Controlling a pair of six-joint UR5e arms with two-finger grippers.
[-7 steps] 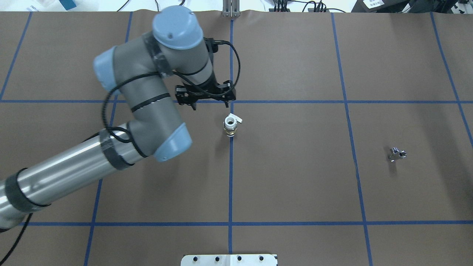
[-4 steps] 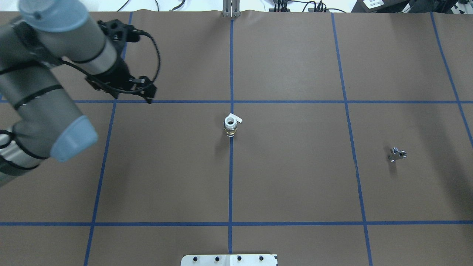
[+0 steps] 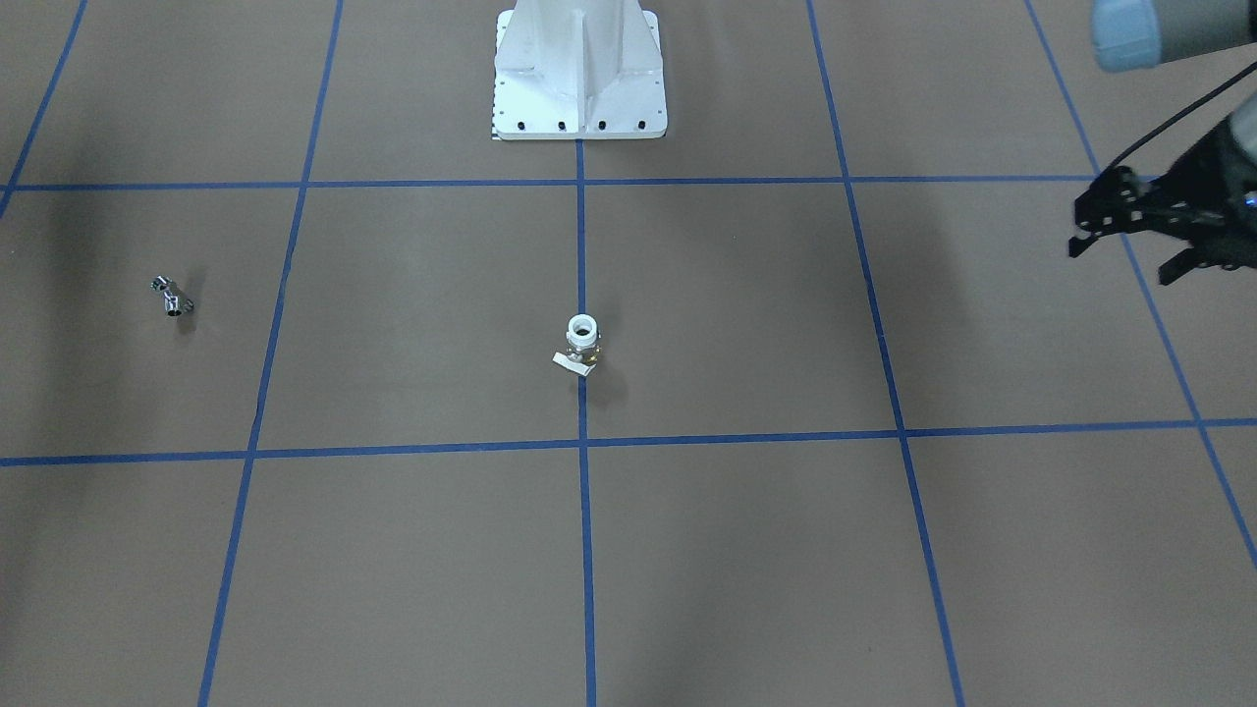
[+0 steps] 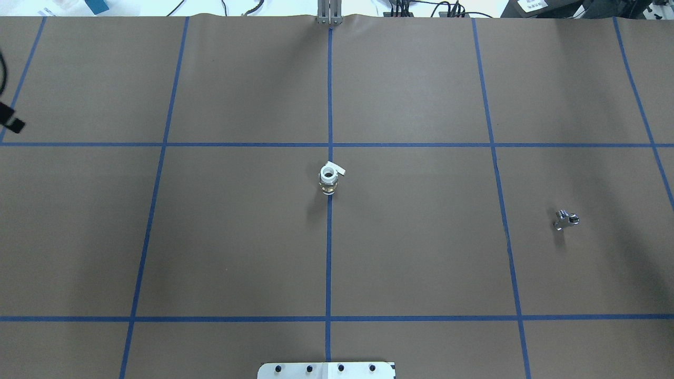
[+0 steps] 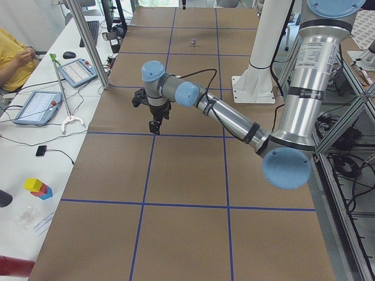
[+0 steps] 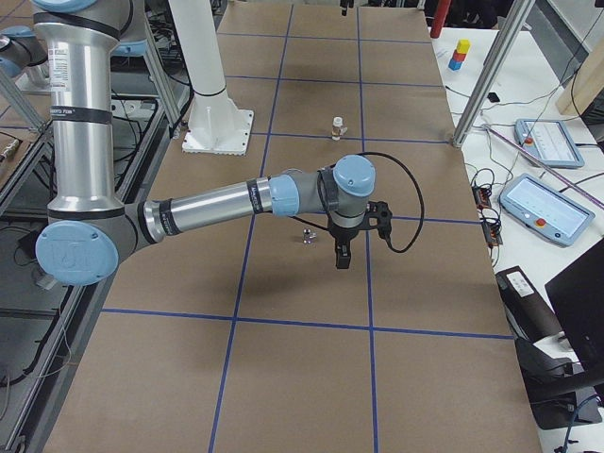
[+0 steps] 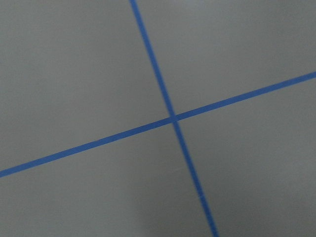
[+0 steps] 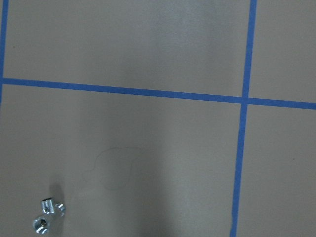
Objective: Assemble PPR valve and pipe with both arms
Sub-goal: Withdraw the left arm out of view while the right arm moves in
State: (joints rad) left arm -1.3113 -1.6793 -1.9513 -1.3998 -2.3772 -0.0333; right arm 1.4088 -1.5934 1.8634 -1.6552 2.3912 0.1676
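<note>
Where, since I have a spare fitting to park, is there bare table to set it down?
The square between the valve and the pipe is bare, as are the squares on the valve's other side. Keep off the centre tape line by the valve, the pipe's spot, and the robot's-left edge, where the left gripper hangs.

You'll find the left arm and right arm built alike: polished silver tubes wrapped with black bands, grey joint housings and rounded light-blue caps. A black cable loops at each wrist, by the black left gripper and right gripper. The thickest tubes stand beside the white pedestal, whose foot plate carries a row of dark screws.
</note>
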